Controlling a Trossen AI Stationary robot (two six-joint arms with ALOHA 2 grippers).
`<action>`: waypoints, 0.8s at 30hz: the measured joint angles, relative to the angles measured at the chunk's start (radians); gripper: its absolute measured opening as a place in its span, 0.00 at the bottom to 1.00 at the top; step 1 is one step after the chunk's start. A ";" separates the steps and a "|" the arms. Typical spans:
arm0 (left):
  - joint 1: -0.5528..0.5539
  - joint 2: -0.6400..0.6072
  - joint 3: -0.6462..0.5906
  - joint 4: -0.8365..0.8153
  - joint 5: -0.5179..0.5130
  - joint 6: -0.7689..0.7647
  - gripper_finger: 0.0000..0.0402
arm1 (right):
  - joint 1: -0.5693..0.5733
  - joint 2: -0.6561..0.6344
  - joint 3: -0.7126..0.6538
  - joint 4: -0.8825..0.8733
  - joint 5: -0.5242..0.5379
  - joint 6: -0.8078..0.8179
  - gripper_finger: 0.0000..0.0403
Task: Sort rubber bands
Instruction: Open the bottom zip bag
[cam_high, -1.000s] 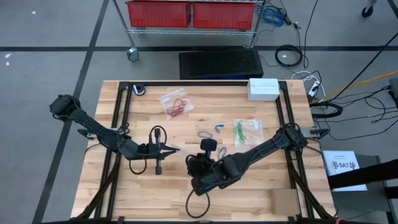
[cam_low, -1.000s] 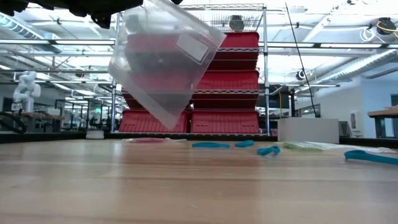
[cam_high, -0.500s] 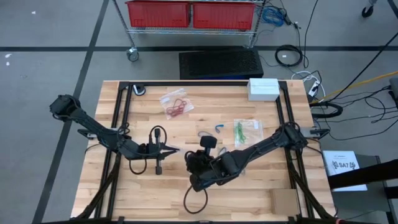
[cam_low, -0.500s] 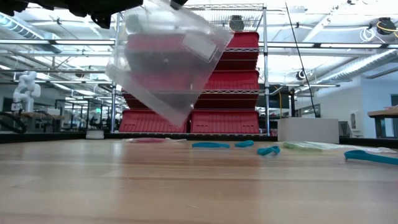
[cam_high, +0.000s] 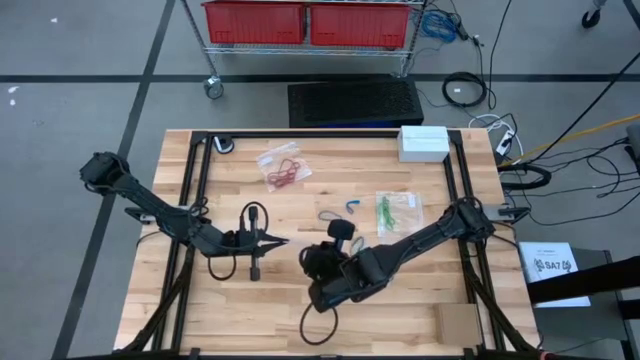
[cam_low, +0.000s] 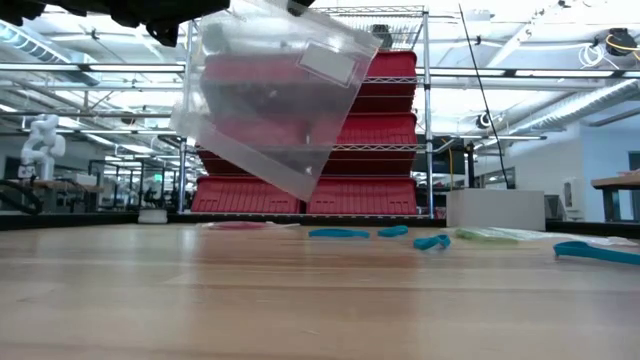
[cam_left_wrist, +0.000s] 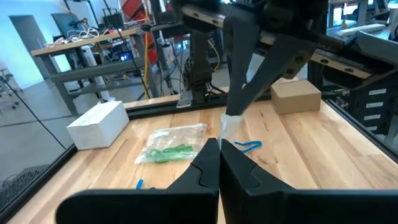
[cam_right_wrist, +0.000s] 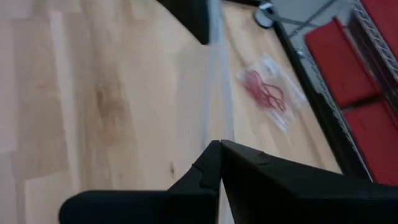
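Observation:
A clear plastic bag (cam_low: 265, 110) hangs in the air over the middle of the table, between my two grippers. My left gripper (cam_high: 283, 240) points level toward the table's right and is shut on the bag. My right gripper (cam_high: 304, 263) slants down from the right and is shut on it too. Blue rubber bands (cam_low: 338, 233) lie loose on the wood. Red rubber bands lie inside another clear bag (cam_high: 282, 168) at the back. Green rubber bands lie inside a third bag (cam_high: 397, 210) to the right. My left gripper pinches an edge of the clear bag (cam_left_wrist: 225, 134) between its two shut fingers, coming level from the table's left. The bag is lifted clear of the table. My right gripper pinches the bag's edge (cam_right_wrist: 216, 124) between its two fingers, slanting down from the table's right, close to my left gripper. The bag hangs tilted below, one corner (cam_low: 300, 190) lowest and clear of the wood.
A white box (cam_high: 424, 142) stands at the table's far right. A small cardboard box (cam_left_wrist: 296, 96) sits near the right front. A black frame rail (cam_high: 195, 200) runs along the table's left side. Red bins (cam_low: 360, 120) fill shelves behind the table.
The hanging clear bag has turned a little under the grippers. Its lowest corner and its upper right corner have swung toward the table's right, while its top stays held. My right gripper has rolled slightly. Both grippers have stayed shut and in place.

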 joint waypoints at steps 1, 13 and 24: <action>0.000 0.000 0.000 -0.001 0.000 -0.005 0.00 | 0.006 0.000 0.000 -0.018 0.015 0.028 0.00; 0.000 0.019 0.000 -0.036 -0.001 -0.053 0.00 | 0.014 0.002 -0.128 0.138 0.023 0.058 0.00; 0.000 0.044 0.000 -0.031 -0.024 -0.077 0.00 | -0.031 0.001 -0.166 0.274 -0.024 0.004 0.00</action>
